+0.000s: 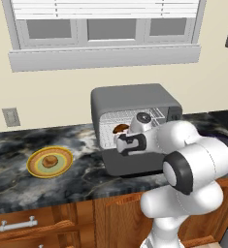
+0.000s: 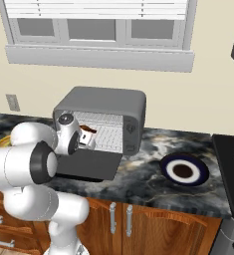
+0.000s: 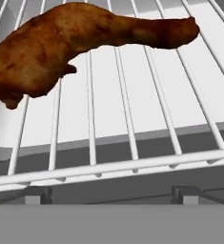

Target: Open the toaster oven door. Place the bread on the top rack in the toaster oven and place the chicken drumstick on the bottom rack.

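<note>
The toaster oven (image 1: 130, 94) (image 2: 103, 99) stands on the counter with the toaster oven door (image 1: 130, 167) (image 2: 88, 167) folded down flat in front of it. The chicken drumstick (image 3: 80, 43) (image 1: 120, 129) (image 2: 88, 130) lies on a silver wire rack (image 3: 132, 119) inside; which rack I cannot tell. My gripper (image 3: 112, 195) (image 1: 124, 140) is at the oven mouth, just short of the drumstick, open and holding nothing. The bread (image 1: 50, 161) sits on a yellow-green plate (image 1: 35, 170) far left of the oven.
A blue-and-white plate (image 2: 168, 162) lies on the marble counter right of the oven. A dark stovetop (image 2: 233, 149) borders the counter's right end. The wall and window sill are close behind the oven. Wooden cabinet fronts run below the counter.
</note>
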